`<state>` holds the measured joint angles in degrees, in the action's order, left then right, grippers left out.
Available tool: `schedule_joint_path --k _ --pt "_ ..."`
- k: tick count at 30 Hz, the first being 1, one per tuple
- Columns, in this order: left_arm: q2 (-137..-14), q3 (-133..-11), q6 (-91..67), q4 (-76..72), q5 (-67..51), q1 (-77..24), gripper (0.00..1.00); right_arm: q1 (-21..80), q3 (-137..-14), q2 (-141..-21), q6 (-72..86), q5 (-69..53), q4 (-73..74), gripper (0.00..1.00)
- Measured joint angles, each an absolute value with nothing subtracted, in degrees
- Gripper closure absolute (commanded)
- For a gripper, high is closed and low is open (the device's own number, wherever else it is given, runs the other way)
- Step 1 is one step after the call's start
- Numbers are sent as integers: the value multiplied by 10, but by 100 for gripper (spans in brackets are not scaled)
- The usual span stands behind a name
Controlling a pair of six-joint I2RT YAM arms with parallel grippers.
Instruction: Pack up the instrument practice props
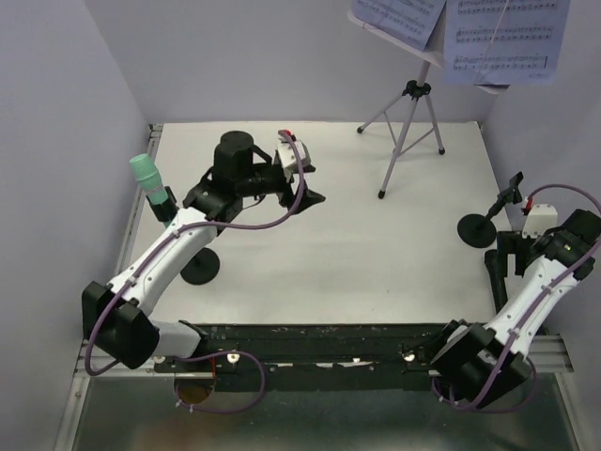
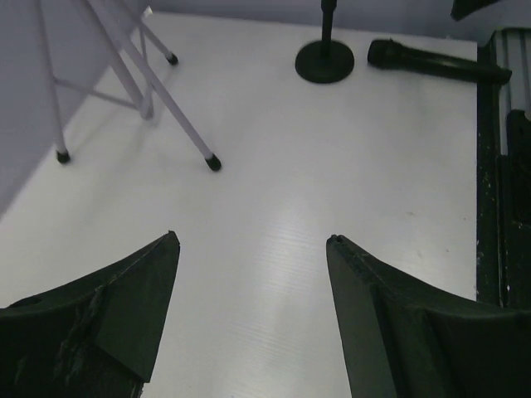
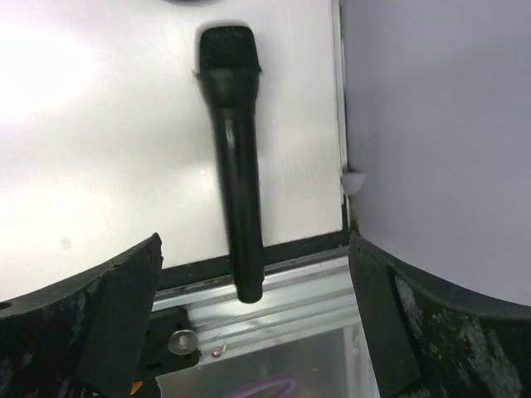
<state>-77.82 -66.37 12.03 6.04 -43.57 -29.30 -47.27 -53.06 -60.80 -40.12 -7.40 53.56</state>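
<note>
The right end effector (image 3: pixel 255 242) hangs wide open over the slim black microphone (image 3: pixel 236 166), gripping nothing. Its jaws are spread, I judge, to straddle the barrel. The microphone lies flat on the white counter (image 1: pixel 357 254), its tail overhanging the edge, just beside the short black round-based pole (image 2: pixel 325 60). The left wrist view shows that; the top view hides it under the right arm. The left end effector (image 2: pixel 253 237), also open and empty, faces that pole. Beyond the pole stands the silver tripod (image 1: pixel 410 122) carrying printed sheet-music pages (image 1: pixel 507 38). Far across from the pole, the mint-green microphone (image 1: pixel 144 172) stands upright.
</note>
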Motion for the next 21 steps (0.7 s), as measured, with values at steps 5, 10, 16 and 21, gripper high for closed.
schedule_joint_path --k 5,10,16,21 --pt "-726 -803 139 105 -438 -293 11 -471 -662 -543 -430 -214 655 1" --pt "-676 -943 157 162 -435 -293 7 -406 -761 -524 -458 -375 709 1" --pt "-654 -1111 205 302 -335 -272 4 -182 -825 -456 -412 -473 752 1" --pt "-623 -1154 212 434 -206 -217 1 -38 -946 -503 -347 -471 761 1"
